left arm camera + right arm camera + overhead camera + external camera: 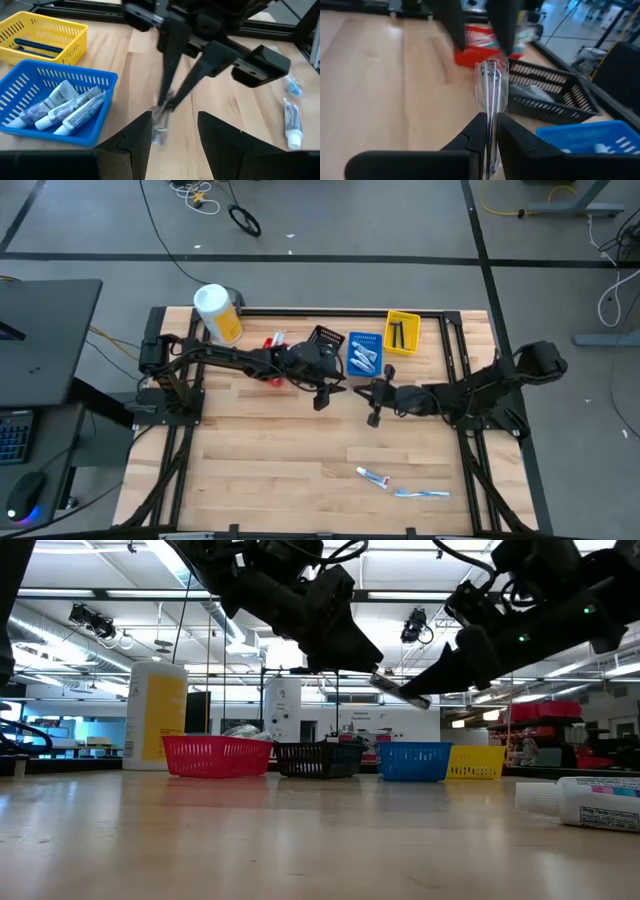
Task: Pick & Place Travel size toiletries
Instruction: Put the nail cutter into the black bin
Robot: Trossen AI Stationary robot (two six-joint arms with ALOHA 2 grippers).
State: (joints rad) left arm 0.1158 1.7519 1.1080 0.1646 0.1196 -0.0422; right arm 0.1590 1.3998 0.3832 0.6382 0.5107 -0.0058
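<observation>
Wooden desk, bins along the far edge. Left gripper (322, 393) hovers mid-desk, fingers partly open, empty. Right gripper (375, 392), just beside it, is pinched on a clear-wrapped item (491, 95), probably a razor. Handover step; next, left closes on it. Tube (372, 476) and toothbrush (421, 493) wait near the front edge.

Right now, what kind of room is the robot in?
Probably a robotics lab or workshop: a wooden worktable with two dark robot arms, loose cables on the grey floor, and a computer desk with a keyboard.
</observation>
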